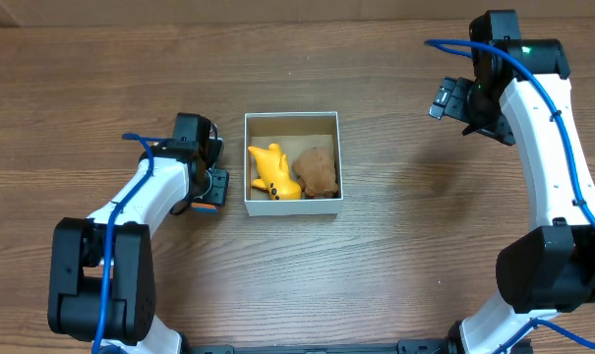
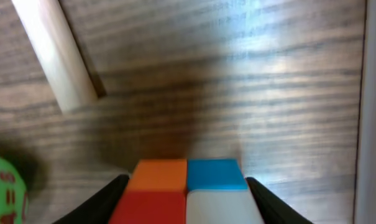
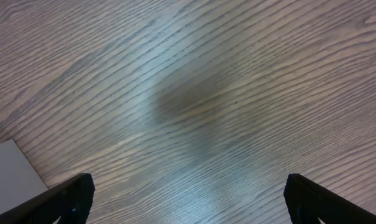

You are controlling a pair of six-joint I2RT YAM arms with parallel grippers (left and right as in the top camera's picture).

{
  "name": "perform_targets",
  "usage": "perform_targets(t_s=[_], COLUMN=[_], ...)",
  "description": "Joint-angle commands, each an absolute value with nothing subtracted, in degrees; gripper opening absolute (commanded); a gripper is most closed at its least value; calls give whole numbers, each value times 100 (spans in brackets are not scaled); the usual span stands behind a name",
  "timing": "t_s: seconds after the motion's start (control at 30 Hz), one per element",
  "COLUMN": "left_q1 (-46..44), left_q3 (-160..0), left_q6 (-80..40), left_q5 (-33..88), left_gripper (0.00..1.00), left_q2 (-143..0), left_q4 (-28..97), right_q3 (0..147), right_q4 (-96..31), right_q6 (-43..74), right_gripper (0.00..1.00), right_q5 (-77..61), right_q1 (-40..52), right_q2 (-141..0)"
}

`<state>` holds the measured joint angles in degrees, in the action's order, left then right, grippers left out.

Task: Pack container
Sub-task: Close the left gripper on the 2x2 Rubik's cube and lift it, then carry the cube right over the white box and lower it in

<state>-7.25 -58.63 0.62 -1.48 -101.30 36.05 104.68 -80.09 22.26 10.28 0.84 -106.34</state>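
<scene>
Clenching the coloured block (image 2: 186, 193) in the left gripper (image 2: 185, 182), just left of the container (image 1: 292, 207); probably needing lifting above its wall, then lowering onto bare floor beside the yellow toy (image 1: 274, 169); parking the right gripper (image 3: 188, 183) splayed, well apart.

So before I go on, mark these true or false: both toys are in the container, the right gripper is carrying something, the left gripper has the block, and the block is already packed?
1. The container holds a yellow toy and a brown toy. True.
2. The right gripper is carrying something. False: it is open and empty above bare table.
3. The left gripper has the multicoloured block between its fingers. True.
4. The block is already packed. False: it is outside the container, on the left arm's side of it.
</scene>
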Motion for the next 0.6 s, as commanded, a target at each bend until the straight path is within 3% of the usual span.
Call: perform_targets(t_s=[0.0,0.57], left_q1=[-694,-812], left_q3=[-6543,-8593], left_q6=[113,106], left_q5=[-40,152], left_gripper=[50,47], left_q2=[-10186,-10182], left_q4=[3918,5570], right_q3=[10582,10582], right_q4=[-7985,-7983], right_q6=[2235,2235], right_gripper=[100,100], right_q5=[1026,1026], right_q1=[95,95], right_q2=[-10479,-10479])
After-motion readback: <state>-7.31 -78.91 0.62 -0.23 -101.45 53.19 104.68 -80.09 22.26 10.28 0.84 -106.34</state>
